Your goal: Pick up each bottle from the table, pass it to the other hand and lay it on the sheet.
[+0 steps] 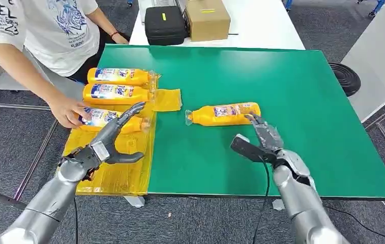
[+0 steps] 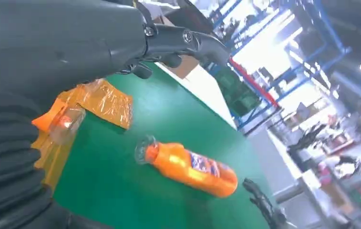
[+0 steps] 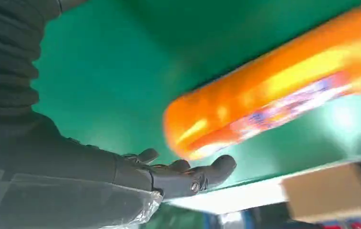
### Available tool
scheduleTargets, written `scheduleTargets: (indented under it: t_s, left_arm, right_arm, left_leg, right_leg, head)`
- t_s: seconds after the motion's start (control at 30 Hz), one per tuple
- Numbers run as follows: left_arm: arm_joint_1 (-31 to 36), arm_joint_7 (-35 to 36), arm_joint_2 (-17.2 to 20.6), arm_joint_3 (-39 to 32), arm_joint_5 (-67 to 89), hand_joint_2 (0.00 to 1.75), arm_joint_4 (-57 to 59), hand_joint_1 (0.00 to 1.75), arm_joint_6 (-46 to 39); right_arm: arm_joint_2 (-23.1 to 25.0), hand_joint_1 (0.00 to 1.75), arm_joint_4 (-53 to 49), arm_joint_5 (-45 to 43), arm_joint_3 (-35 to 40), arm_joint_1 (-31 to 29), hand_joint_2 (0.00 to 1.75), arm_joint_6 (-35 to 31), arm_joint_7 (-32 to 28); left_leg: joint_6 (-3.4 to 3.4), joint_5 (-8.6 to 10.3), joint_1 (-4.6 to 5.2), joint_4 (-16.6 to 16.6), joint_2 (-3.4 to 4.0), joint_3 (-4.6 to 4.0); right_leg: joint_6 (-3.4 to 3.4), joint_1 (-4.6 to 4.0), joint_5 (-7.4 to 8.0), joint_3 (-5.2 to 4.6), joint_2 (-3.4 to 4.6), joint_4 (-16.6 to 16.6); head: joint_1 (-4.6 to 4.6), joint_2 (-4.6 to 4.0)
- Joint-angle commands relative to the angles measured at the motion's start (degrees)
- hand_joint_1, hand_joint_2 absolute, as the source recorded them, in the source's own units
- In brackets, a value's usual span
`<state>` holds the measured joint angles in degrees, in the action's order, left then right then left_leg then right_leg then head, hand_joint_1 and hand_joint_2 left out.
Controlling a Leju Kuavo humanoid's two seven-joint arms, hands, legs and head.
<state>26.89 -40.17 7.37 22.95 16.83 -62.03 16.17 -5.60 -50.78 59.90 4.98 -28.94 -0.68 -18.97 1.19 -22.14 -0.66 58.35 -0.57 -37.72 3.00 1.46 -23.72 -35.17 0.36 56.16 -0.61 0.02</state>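
In the head view, a lone orange plastic bottle with a clear cap [image 1: 223, 114] lies on its side near the middle of the green table top [image 1: 302, 101]. The right hand [image 1: 261, 137] sits just beside the bottle's base with fingers spread, holding nothing. Three more orange bottles [image 1: 116, 92] lie side by side on the yellow transparent sheet [image 1: 114, 173] along the table's left edge. The left hand [image 1: 110, 142] hangs open above the sheet. A person's hand [image 1: 68, 111] touches the nearest of the three.

The left wrist view shows the lone bottle [image 2: 190, 168] on the green, apart from the sheet [image 2: 104, 101].

The right wrist view shows that bottle [image 3: 269, 90] blurred, close above the open fingers [image 3: 188, 174].
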Motion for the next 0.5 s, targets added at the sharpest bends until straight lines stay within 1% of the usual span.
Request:
scheduleTargets:
  t_s: [0.03, 0.07, 0.1, 0.13, 0.17, 0.2, 0.23, 0.27, 0.3, 0.37, 0.4, 0.43, 0.47, 0.5]
  left_arm:
    - [-3.0, 0.54, -2.0, -4.66, 0.41, 1.75, -1.67, 0.0, -1.14]
    - [-3.02, 0.68, -2.14, -4.83, 0.42, 1.75, -1.41, 0.0, -1.19]
    - [-3.0, 0.7, -2.15, -4.9, 0.42, 1.75, -1.27, 0.0, -1.2]
    - [-2.91, 0.81, -2.41, -5.16, 0.3, 1.75, -0.68, 0.0, -1.29]
    - [-2.88, 0.87, -2.55, -5.29, 0.2, 1.75, -0.36, 0.0, -1.32]
    - [-2.86, 0.87, -2.59, -5.32, 0.23, 1.75, -0.18, 0.0, -1.4]
    - [-2.95, 0.9, -2.84, -5.71, -0.04, 1.75, 0.17, 0.0, -1.62]
    - [-3.03, 0.92, -2.93, -5.97, -0.31, 1.75, 0.23, 0.0, -1.69]
    - [-3.26, 0.92, -2.97, -6.29, -0.46, 1.75, 0.24, 0.0, -2.06]
    - [-3.7, 1.01, -3.18, -7.06, -1.37, 1.75, 0.08, 0.0, -2.2]
    - [-3.73, 1.01, -3.16, -7.07, -1.37, 1.75, 0.07, 0.0, -2.21]
    - [-3.73, 1.01, -3.16, -7.07, -1.37, 1.75, 0.07, 0.0, -2.21]
    - [-3.83, 1.06, -3.34, -7.38, -1.67, 1.75, -0.03, 0.0, -2.37]
    - [-3.84, 1.12, -3.54, -7.65, -2.09, 1.75, 0.1, 0.0, -2.34]
  right_arm:
    - [-4.12, 0.0, 28.79, 6.02, 7.76, -21.86, 1.75, 1.93, 3.59]
    - [-3.69, 0.0, 30.02, 6.78, 8.39, -22.96, 1.75, 2.11, 4.44]
    - [-3.53, 0.0, 30.2, 6.9, 8.48, -23.25, 1.75, 2.19, 4.61]
    - [-3.13, 0.0, 31.03, 6.99, 8.58, -23.95, 1.75, 2.81, 4.73]
    - [-2.73, 0.0, 31.63, 7.31, 8.88, -24.37, 1.75, 3.27, 5.11]
    - [-2.5, 0.0, 31.98, 7.58, 9.16, -24.56, 1.75, 3.51, 5.31]
    - [-1.93, 0.0, 32.63, 8.17, 9.74, -24.88, 1.75, 3.85, 5.68]
    - [-1.63, 0.0, 32.8, 8.54, 10.13, -24.97, 1.75, 3.9, 5.81]
    - [-0.71, 0.0, 33.63, 9.34, 11.01, -25.38, 1.75, 4.1, 6.01]
    - [0.54, 0.0, 34.16, 9.56, 11.44, -25.6, 1.75, 4.4, 6.06]
    - [0.71, 0.0, 34.15, 9.62, 11.52, -25.57, 1.75, 4.38, 6.1]
    - [0.71, 0.0, 34.15, 9.62, 11.52, -25.57, 1.75, 4.38, 6.1]
    - [0.83, 0.0, 34.48, 9.88, 11.86, -25.7, 1.75, 4.64, 6.13]
    - [0.92, 0.0, 34.67, 10.06, 12.12, -25.75, 1.75, 4.84, 6.13]
  left_leg:
    - [0.02, -0.11, 0.02, 0.04, 0.31, 0.25]
    - [0.04, -0.06, 0.02, 0.04, 0.13, 0.19]
    - [0.03, -0.1, 0.0, 0.04, 0.26, 0.29]
    - [0.02, -0.08, 0.02, 0.04, 0.27, 0.25]
    - [0.01, -0.15, 0.01, 0.05, 0.28, 0.38]
    - [0.02, -0.05, 0.01, 0.03, 0.17, 0.2]
    - [0.0, -0.12, 0.02, 0.04, 0.19, 0.35]
    - [0.02, -0.01, 0.01, 0.01, 0.08, 0.15]
    - [0.0, -0.11, -0.01, 0.02, 0.14, 0.34]
    - [0.03, -0.01, 0.01, 0.02, 0.09, 0.13]
    - [0.0, -0.18, 0.0, 0.03, 0.35, 0.45]
    - [0.02, -0.08, 0.01, 0.03, 0.25, 0.24]
    - [-0.01, -0.24, -0.01, 0.06, 0.39, 0.56]
    - [0.01, -0.07, 0.01, 0.02, 0.2, 0.25]
  right_leg:
    - [-0.12, -0.01, 0.0, 0.16, 0.23, 0.0]
    - [-0.08, 0.0, -0.02, 0.16, 0.05, 0.01]
    - [-0.12, -0.03, -0.03, 0.21, 0.17, 0.0]
    - [-0.1, -0.01, -0.01, 0.15, 0.19, 0.02]
    - [-0.17, -0.04, -0.08, 0.3, 0.17, 0.02]
    - [-0.08, -0.03, -0.02, 0.14, 0.1, 0.01]
    - [-0.15, -0.04, -0.09, 0.27, 0.09, 0.02]
    - [-0.04, -0.04, 0.0, 0.1, 0.03, 0.0]
    - [-0.13, -0.08, -0.08, 0.29, 0.05, -0.01]
    - [-0.02, -0.06, 0.01, 0.09, 0.06, 0.01]
    - [-0.16, -0.09, -0.08, 0.34, 0.26, 0.01]
    - [-0.08, -0.07, -0.03, 0.16, 0.18, 0.03]
    - [-0.23, -0.12, -0.14, 0.44, 0.26, 0.04]
    - [-0.09, -0.07, -0.03, 0.18, 0.13, 0.02]
  head:
    - [0.0, 0.0]
    - [0.04, 0.0]
    - [0.0, 0.0]
    - [0.0, 0.0]
    - [0.02, 0.0]
    - [0.0, 0.0]
    - [-0.02, 0.0]
    - [0.02, 0.0]
    - [0.0, 0.0]
    - [0.0, 0.0]
    - [0.0, 0.0]
    - [0.0, 0.0]
    - [0.0, 0.0]
    - [0.0, 0.0]
